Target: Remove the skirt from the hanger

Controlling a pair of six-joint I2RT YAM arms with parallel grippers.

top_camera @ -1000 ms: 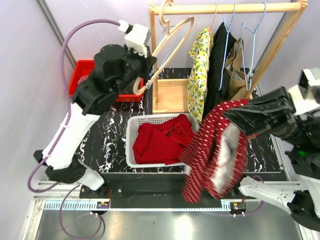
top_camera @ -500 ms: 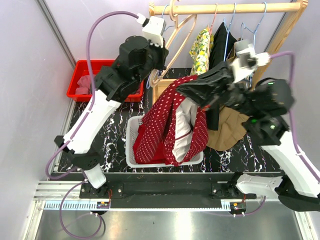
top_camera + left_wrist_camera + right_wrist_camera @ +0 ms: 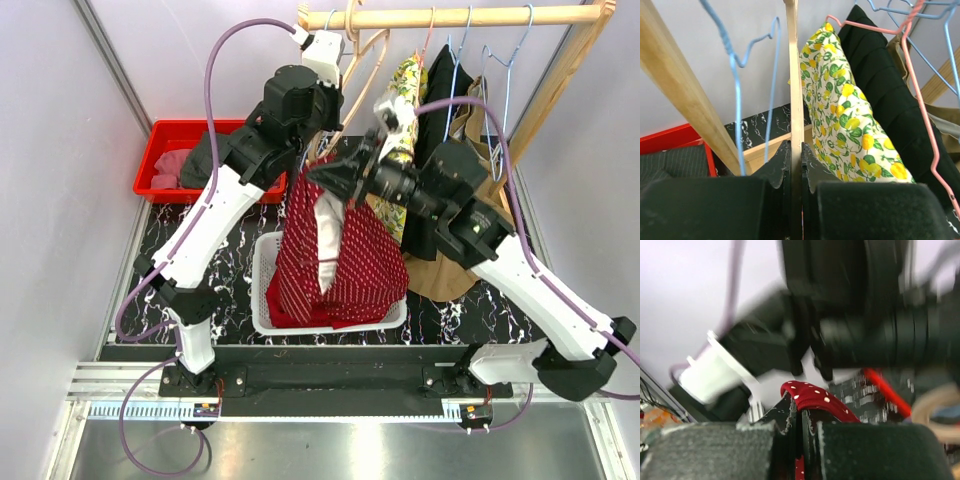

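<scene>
The red skirt (image 3: 340, 260) with white dots hangs from my right gripper (image 3: 325, 178), which is shut on its waistband above the white basket (image 3: 260, 300). In the right wrist view the jaws (image 3: 801, 407) pinch the red dotted fabric (image 3: 815, 395). My left gripper (image 3: 338, 88) is shut on the wooden hanger (image 3: 368, 55), held up by the left end of the wooden rail (image 3: 450, 17). In the left wrist view the jaws (image 3: 796, 150) clamp the hanger's wooden bar (image 3: 794, 90). The hanger carries no skirt.
A yellow floral garment (image 3: 400, 110), a black garment (image 3: 437, 100) and a tan garment (image 3: 450, 270) hang on the rack, with blue wire hangers (image 3: 505, 60). Red clothing lies in the basket. A red bin (image 3: 165, 140) stands at the back left.
My right gripper swung the skirt from the front right to the left, over the basket. My left arm lowered the wooden hanger slightly by the rail.
</scene>
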